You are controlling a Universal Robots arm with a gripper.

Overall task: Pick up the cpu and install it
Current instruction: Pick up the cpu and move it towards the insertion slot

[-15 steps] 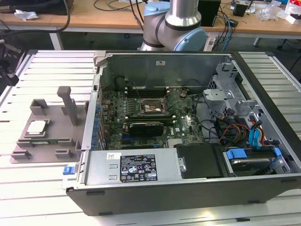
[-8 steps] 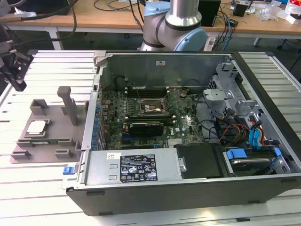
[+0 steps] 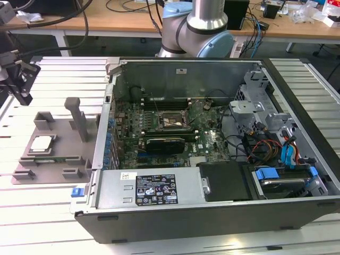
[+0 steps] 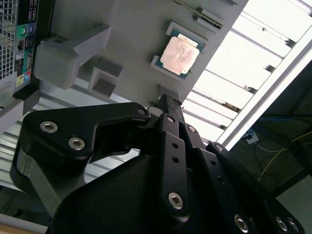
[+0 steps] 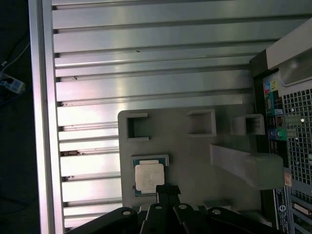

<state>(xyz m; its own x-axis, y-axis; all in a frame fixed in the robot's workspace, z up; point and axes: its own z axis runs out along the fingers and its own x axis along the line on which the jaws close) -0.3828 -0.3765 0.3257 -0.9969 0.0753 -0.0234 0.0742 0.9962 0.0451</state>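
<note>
While the black metal gripper [image 5: 168, 188], tips together and empty, is hovering near the silvery-grey square cpu [image 5: 148, 176], I'm fearing closed tips striking it.

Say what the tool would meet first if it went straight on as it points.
Probably the grey tray, just beside the chip: in both wrist views the tool aims at the chip's edge. Depth is unclear, so it might touch the chip first.

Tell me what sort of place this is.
Probably a robotics lab or test bench: an open computer case sits on a slatted metal table, a cpu lies in a grey holder beside it, and cable-strewn wooden desks stand behind.
</note>
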